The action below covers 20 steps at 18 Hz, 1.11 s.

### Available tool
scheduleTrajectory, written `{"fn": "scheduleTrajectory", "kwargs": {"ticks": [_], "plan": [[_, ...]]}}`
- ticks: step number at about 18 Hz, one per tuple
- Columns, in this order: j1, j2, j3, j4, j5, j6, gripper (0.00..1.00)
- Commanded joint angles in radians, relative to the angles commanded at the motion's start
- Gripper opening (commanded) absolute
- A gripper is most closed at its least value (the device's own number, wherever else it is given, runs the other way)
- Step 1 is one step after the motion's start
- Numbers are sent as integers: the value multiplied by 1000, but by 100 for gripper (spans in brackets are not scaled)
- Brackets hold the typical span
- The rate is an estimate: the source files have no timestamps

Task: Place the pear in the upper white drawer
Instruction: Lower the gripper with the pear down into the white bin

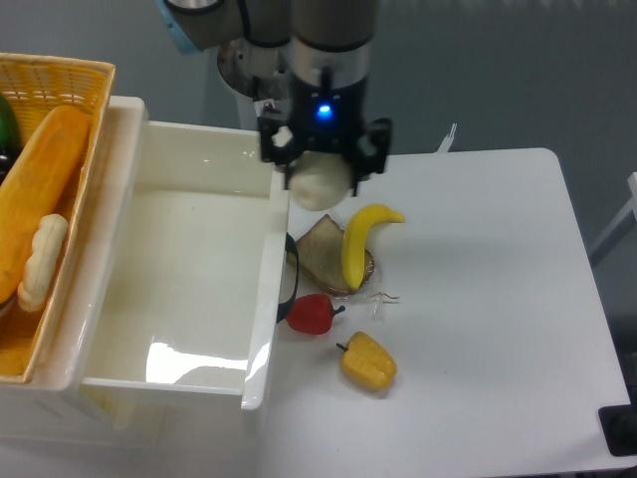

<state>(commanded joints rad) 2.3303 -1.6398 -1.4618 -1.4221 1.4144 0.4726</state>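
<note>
Claw (320,179) clamped on pear (318,186), held aloft just beside right rim of upper white drawer (282,199). Banana (359,242), red pepper (312,314), yellow pepper (367,360) on surface (488,299).

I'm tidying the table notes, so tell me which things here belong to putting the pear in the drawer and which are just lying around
Part of the job: pear, held by the gripper; upper white drawer.

Lying about: banana, bread slice, red pepper, yellow pepper, wicker basket.
</note>
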Motion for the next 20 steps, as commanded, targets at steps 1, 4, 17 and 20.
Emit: {"fn": "scheduleTrajectory", "kwargs": {"ticks": [1,4,17,20], "plan": [[-17,-5,-2,12,-6,-17,13],[-83,-49,-8,60,-12,-57,16],[-157,-178,-11,115,-15,-88,18],[-169,-193,-11,120,-15,-88,41]]}}
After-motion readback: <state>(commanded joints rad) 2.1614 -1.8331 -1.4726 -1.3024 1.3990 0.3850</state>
